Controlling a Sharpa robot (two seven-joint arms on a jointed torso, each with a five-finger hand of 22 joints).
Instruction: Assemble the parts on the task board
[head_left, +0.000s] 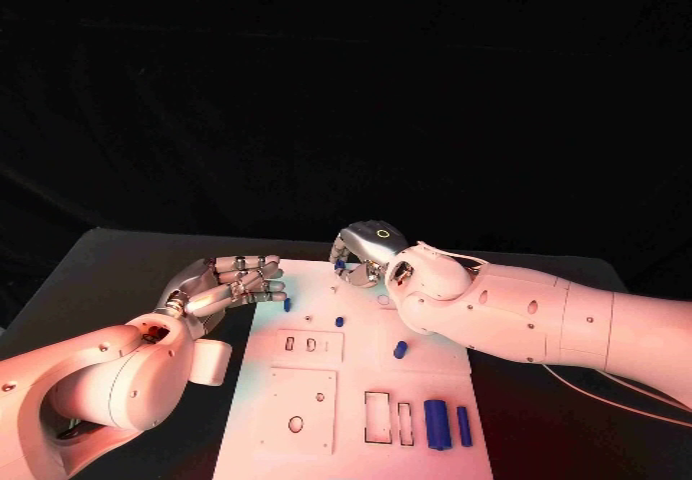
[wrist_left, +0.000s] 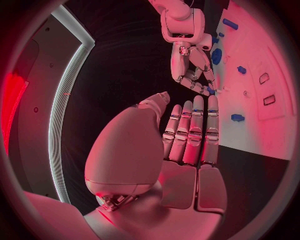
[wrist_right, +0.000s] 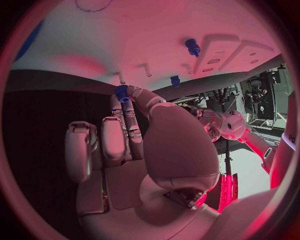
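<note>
The white task board lies in the middle of the table. My right hand hovers over the board's far edge and pinches a small blue part between thumb and finger, close to two thin white pegs on the board. My left hand is at the board's left edge, fingers straight and side by side, holding nothing. Small blue parts stand on the board at the left edge, the middle and right of the middle. Two long blue parts lie at the near right.
Rectangular slots and a plate with a round hole are in the board's near half. Black table surrounds the board. My right forearm crosses the board's right side.
</note>
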